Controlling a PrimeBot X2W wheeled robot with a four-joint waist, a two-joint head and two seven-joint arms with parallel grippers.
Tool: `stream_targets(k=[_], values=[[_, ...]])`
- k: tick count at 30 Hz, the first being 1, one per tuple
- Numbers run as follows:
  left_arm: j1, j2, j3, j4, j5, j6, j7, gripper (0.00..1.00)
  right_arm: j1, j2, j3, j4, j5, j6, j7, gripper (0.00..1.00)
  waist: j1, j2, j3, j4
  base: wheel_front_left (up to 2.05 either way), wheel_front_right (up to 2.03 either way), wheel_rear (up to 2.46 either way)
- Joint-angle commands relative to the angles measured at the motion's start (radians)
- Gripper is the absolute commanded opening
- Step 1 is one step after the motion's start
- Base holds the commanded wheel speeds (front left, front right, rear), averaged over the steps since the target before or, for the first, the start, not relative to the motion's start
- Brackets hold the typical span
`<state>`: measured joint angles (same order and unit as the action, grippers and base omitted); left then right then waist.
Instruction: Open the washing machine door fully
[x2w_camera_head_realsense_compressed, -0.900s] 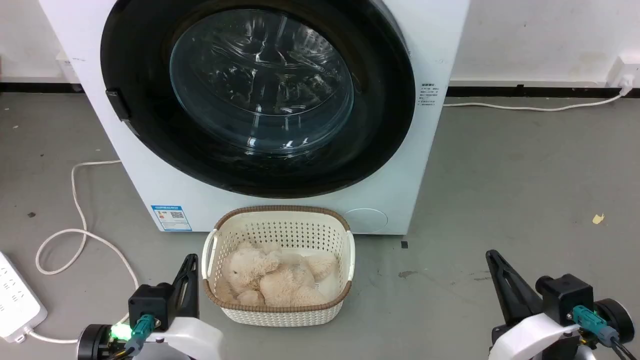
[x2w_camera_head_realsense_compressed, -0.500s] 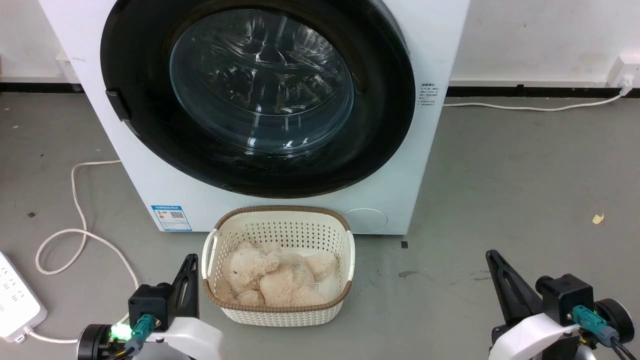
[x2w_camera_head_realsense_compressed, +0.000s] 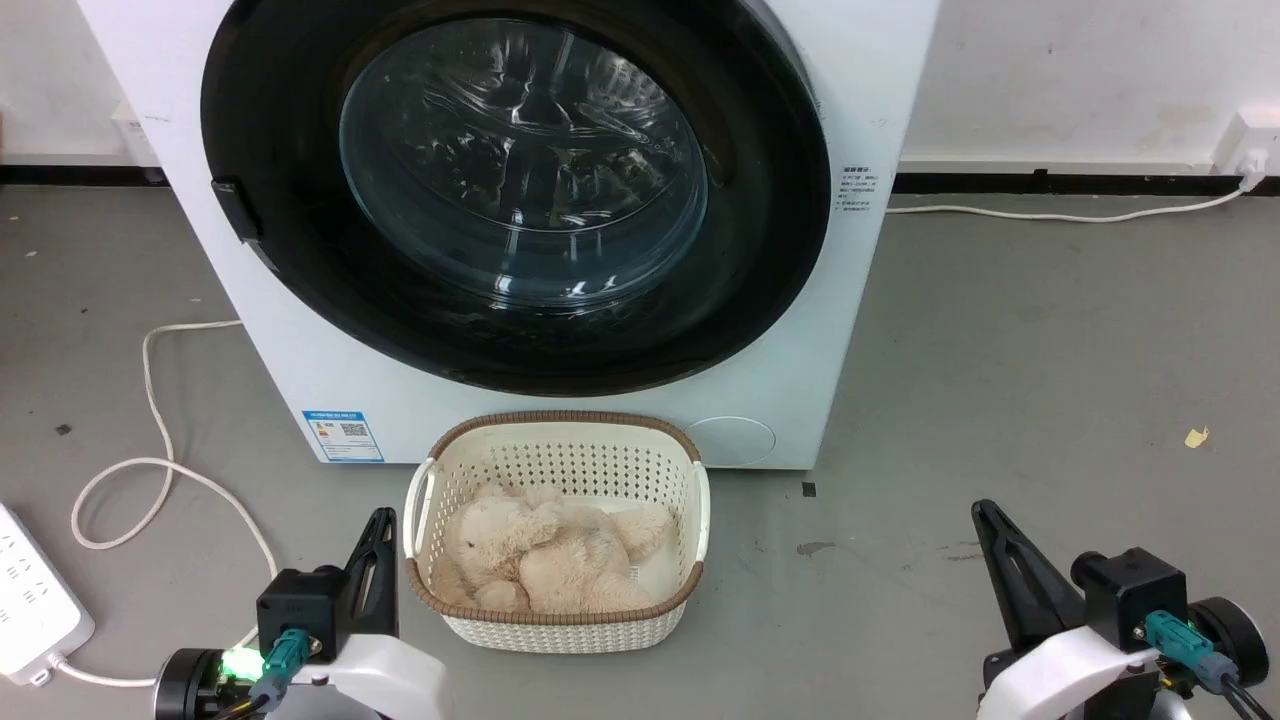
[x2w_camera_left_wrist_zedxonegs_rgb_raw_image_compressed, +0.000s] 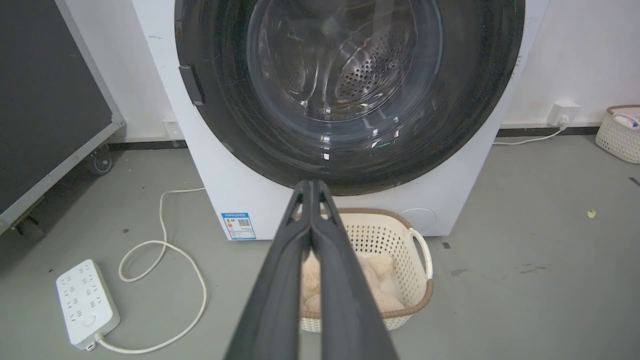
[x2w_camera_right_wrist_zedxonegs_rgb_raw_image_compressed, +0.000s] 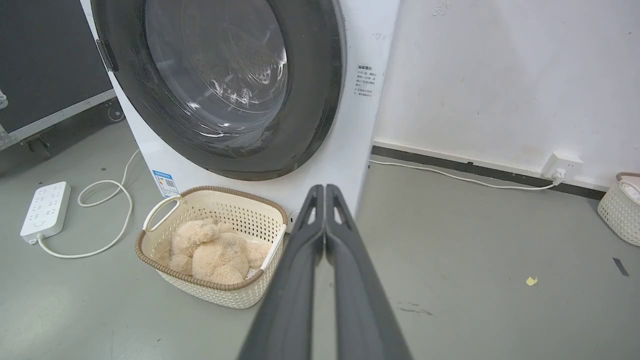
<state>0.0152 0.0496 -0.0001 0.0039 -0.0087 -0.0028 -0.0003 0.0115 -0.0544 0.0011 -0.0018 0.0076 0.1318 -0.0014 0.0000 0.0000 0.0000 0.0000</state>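
Observation:
The white washing machine (x2w_camera_head_realsense_compressed: 860, 330) (x2w_camera_left_wrist_zedxonegs_rgb_raw_image_compressed: 230, 190) (x2w_camera_right_wrist_zedxonegs_rgb_raw_image_compressed: 365, 130) stands ahead of me on the floor. Its washing machine door (x2w_camera_head_realsense_compressed: 300, 250) (x2w_camera_left_wrist_zedxonegs_rgb_raw_image_compressed: 220, 120) (x2w_camera_right_wrist_zedxonegs_rgb_raw_image_compressed: 315, 100), a glossy black rim around bulging clear glass, lies flat against the front, with a small black handle tab (x2w_camera_head_realsense_compressed: 228, 208) on the left edge. My left gripper (x2w_camera_head_realsense_compressed: 380, 518) (x2w_camera_left_wrist_zedxonegs_rgb_raw_image_compressed: 311, 183) is low at the lower left, shut and empty, well short of the door. My right gripper (x2w_camera_head_realsense_compressed: 982, 508) (x2w_camera_right_wrist_zedxonegs_rgb_raw_image_compressed: 324, 187) is low at the lower right, also shut and empty, to the right of the machine.
A cream basket (x2w_camera_head_realsense_compressed: 690, 520) with a beige plush toy (x2w_camera_head_realsense_compressed: 550, 560) sits on the floor right before the machine. A white power strip (x2w_camera_head_realsense_compressed: 30, 600) and looped cable (x2w_camera_head_realsense_compressed: 160, 420) lie at the left. Another basket (x2w_camera_right_wrist_zedxonegs_rgb_raw_image_compressed: 617, 210) stands by the far right wall, a dark wheeled case (x2w_camera_left_wrist_zedxonegs_rgb_raw_image_compressed: 45, 100) at the left.

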Motion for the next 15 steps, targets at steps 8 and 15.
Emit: stream_targets(k=[8, 15], values=[[0.0, 0.0, 0.0, 0.001, -0.002, 0.0, 0.0, 1.0, 0.001, 0.0, 0.001, 0.0, 0.001, 0.0, -0.001, 1.0, 0.0, 0.0, 0.0, 0.0, 0.0, 0.0, 0.0], [0.0, 0.0, -0.006, 0.0, -0.004, 0.003, -0.014, 1.0, 0.002, 0.0, -0.002, -0.002, 0.005, 0.0, -0.014, 1.0, 0.0, 0.0, 0.003, 0.0, 0.0, 0.0, 0.0]])
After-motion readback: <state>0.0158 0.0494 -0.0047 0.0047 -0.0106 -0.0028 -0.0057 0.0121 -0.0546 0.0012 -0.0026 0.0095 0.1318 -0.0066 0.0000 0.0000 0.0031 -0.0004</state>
